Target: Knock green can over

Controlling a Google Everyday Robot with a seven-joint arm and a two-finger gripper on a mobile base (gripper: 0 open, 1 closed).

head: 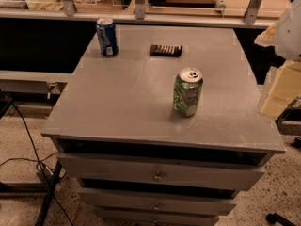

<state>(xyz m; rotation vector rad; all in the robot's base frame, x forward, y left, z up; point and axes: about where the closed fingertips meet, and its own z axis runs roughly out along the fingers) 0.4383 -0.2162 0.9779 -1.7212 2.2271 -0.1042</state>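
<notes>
Grey drawer cabinet (127, 98) fills the frame. The gripper (282, 89) looks to be the pale blocky shape at the right edge, well apart from everything, and it's fully open. Green can (188, 92) stands upright right of centre, with the blue can (107, 36) at upper left and a small dark flat item (166, 50) at upper centre. The can is thin aluminium, likely light, stiff and slick on that smooth top, so no grasp needed: push sideways high near the rim so it tips instead of sliding.
</notes>
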